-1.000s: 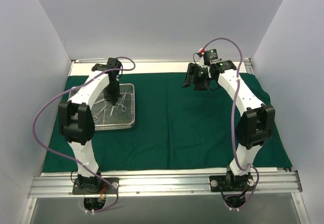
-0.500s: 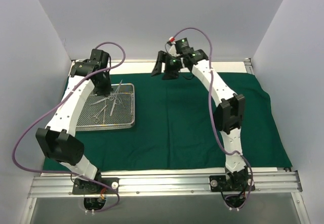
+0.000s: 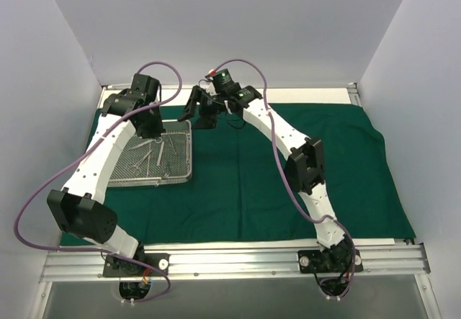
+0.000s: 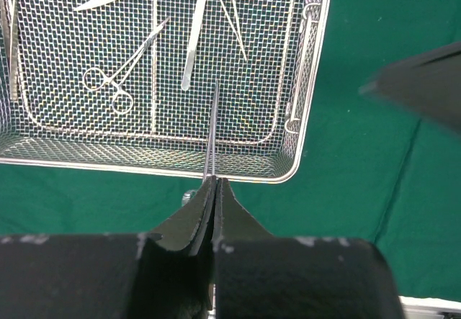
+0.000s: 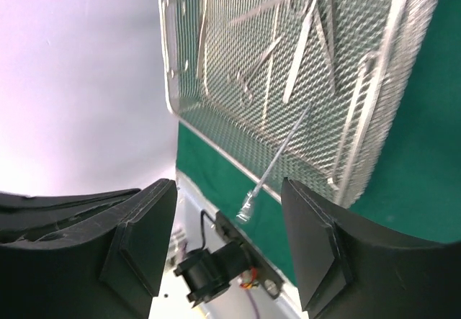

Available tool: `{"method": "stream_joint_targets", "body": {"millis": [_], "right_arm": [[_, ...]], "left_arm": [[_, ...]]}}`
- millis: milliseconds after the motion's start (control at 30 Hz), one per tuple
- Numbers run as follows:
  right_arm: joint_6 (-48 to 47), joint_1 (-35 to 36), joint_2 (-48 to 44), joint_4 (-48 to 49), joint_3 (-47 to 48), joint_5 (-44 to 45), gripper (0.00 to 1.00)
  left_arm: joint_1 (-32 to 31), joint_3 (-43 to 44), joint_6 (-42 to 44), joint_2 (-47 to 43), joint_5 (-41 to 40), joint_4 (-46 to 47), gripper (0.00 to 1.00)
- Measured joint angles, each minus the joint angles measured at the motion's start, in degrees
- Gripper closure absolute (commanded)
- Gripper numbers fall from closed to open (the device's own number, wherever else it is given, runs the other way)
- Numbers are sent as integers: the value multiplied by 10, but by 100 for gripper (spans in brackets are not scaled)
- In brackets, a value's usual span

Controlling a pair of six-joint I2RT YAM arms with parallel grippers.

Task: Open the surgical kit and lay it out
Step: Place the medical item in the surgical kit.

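your left gripper was shut and empty above a slim steel instrument, its long axis pointing straight ahead, tip over the wire-mesh tray; your right gripper hung with fingers apart near the tray.

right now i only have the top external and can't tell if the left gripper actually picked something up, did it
Observer: no. In the left wrist view the left gripper is shut and empty above a slim steel instrument that points out over the wire-mesh tray.
Operator: what else is in the tray
Observer: several pieces lie on the mesh, including a ring-handled clamp and tweezers.
Operator: and the right gripper
Observer: its wrist view shows the right gripper open with nothing between its fingers, facing the tray.
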Motion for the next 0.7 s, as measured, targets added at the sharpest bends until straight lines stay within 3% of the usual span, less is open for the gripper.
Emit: {"method": "stream_joint_targets", "body": {"millis": [100,133,200,233,367,567,700], "right_arm": [[16,12,11,6,-4,-13,40],[18,15,11,5,-7,-14,40],[17,16,11,4,-8,-17,40],[12,15,10,3,-8,-17,40],[-20,-9,-16,-8,-63,-9,39],[-66,-121,-121,-38,-226,22,39],[-93,-208,-170,-54,-248,44,39]], "left_arm": [[0,0,2,0,0,3,98],[0,0,3,0,0,2,86],[0,-6,10,0,-1,1,77],[2,-13,12,0,0,2,66],[23,-70,20,4,36,6,43],[63,-79,35,50,90,0,32],[71,-37,57,135,135,-7,33]]}}
